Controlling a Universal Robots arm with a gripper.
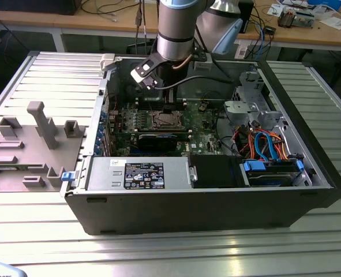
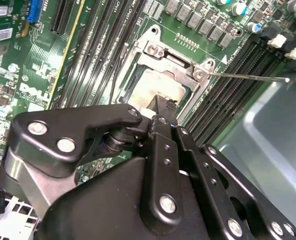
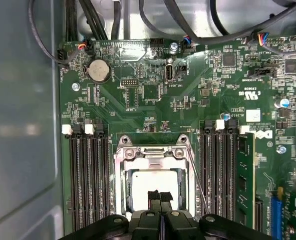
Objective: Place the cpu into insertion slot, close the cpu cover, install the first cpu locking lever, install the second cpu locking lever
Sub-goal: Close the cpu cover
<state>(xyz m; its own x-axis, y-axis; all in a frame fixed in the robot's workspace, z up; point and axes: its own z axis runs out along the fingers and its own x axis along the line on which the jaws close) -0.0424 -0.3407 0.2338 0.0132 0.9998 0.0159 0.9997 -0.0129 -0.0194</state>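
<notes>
Your arm is reaching down into an open computer case that is lying on the slatted metal bench. It is standing right over the insertion slot on the green motherboard.

In both wrist views your tool is hanging over the socket with its two black fingers pressed together, so the gap is narrow to nothing. It is carrying nothing between them. The fingertips are sitting above the near edge of the cpu; you cannot tell from these pictures whether they are touching it.

The cpu is lying flat in the slot, its pale silver top showing. The cpu cover is lying down around it, framing the chip through its window.

In the second wrist view one thin locking lever is sticking out from the corner of the cover and reaching across the memory slots, apart from the frame rather than tucked along it.

In the first wrist view, banks of long black memory slots are running along either side of the socket. A round coin cell battery is sitting farther off on the board.
</notes>
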